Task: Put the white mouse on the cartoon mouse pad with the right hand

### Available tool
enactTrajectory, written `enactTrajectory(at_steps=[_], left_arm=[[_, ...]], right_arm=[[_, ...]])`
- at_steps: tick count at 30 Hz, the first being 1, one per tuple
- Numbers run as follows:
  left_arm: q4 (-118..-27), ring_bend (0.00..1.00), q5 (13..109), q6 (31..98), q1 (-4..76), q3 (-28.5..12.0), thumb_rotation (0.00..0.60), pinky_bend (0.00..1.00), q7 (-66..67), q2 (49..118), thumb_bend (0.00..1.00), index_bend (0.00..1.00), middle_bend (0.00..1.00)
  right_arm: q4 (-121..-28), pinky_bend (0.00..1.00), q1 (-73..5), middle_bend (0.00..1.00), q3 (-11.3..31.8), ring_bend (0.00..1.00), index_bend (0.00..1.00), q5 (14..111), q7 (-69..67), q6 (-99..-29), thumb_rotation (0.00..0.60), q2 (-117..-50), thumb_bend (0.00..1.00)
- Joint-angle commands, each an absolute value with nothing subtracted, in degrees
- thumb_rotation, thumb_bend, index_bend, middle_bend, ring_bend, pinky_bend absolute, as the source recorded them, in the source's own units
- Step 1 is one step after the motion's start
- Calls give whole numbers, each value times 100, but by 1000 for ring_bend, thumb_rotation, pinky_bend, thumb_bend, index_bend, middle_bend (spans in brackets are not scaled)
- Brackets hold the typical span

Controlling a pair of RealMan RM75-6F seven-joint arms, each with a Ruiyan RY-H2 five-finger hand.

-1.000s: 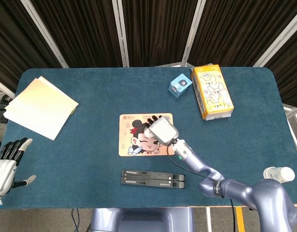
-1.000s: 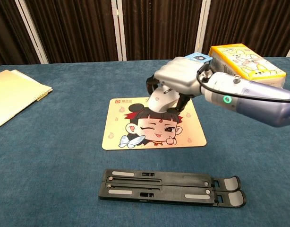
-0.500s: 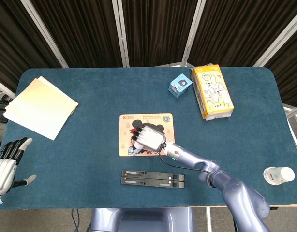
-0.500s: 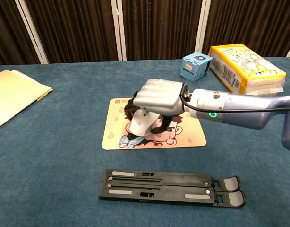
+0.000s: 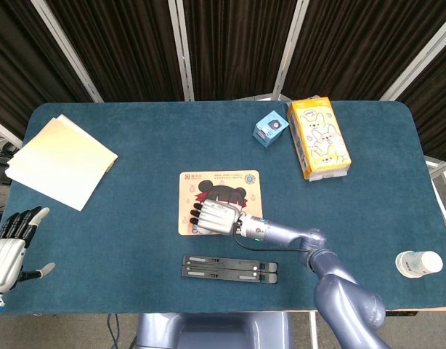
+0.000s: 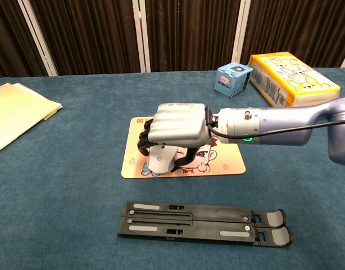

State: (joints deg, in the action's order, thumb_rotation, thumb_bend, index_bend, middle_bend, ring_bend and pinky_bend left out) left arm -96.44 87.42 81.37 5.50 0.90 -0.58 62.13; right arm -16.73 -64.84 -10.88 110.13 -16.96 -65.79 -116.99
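White mouse (image 6: 161,160) is hidden in the head view beneath the right hand (image 5: 217,217) at the lower-left of the cartoon mouse pad (image 5: 241,183), while in the chest view it is seen gripped under that hand's curled fingers, low over the pad's left edge.
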Motion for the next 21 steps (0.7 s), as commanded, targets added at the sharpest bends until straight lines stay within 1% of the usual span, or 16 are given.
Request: enactTrajectory(at_steps=[1,14,19,21], left_arm=[[-9646,0,8739,8133,550,91,600,0,-57,6212,91,0,0],[-9685,0,8694,8092,564,84,600,0,-60,6207,91,0,0],[-9700,0,8675,8076,574,76,600,0,-55,6213,90,0,0],[-9707,0,8667,8071,574,75,600,0,-58,6212,91,0,0]], right_arm=[[-1563,581,-6502,569,-1109,393,590,10993,-1637,-6525,600,-11741,290],[-1265,560,-6624,569,-1249,392,590,10972,-1391,-6318,600,-11702,290],[-1196,537,-6688,569,-1363,391,590,11036,-1325,-6314,600,-11679,289],[-1170,503,-6684,564,-1366,377,590,11017,-1291,-6301,600,-11691,274]])
